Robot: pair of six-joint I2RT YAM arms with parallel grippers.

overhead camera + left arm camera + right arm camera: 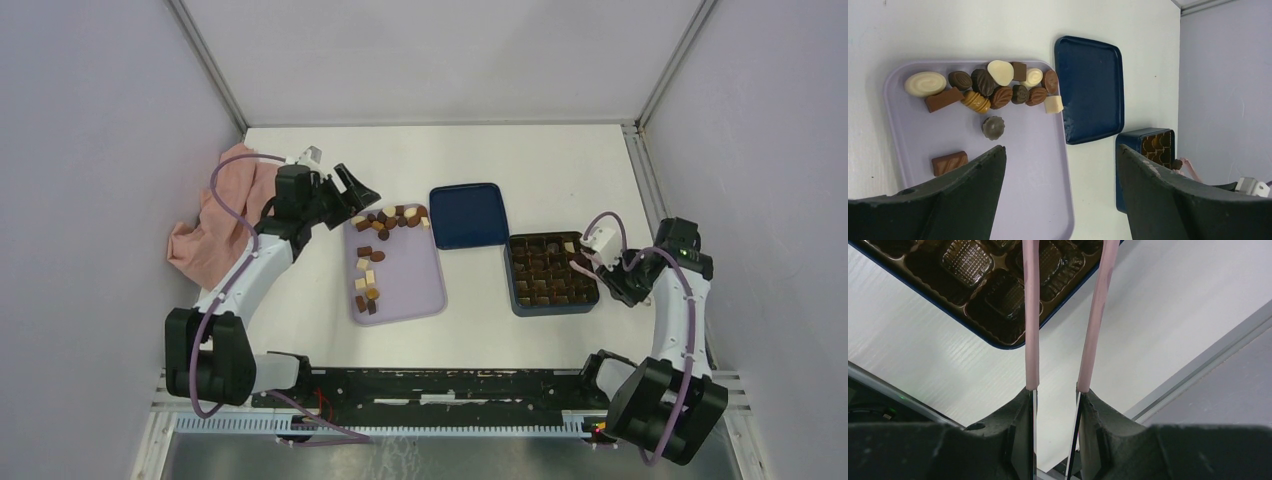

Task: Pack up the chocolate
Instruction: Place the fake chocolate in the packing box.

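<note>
Several chocolates [385, 220], dark, brown and cream, lie on the lilac tray [410, 285], most at its far end, some down its left side. In the left wrist view they cluster at the tray's top [998, 87]. My left gripper [355, 190] hovers open and empty over the tray's far end [1060, 150]. My right gripper [607, 268] is closed on pink-tipped tongs [1031, 315] reaching over the dark blue box [520, 300] with brown compartments [973, 270]. The tong tips are out of the right wrist view. The left wrist view shows a small dark piece [1175, 164] at them.
The box's dark blue lid [468, 215] lies between tray and box, also in the left wrist view [1093, 90]. A crumpled pink cloth [215, 220] sits at the left wall. Enclosure walls stand on three sides.
</note>
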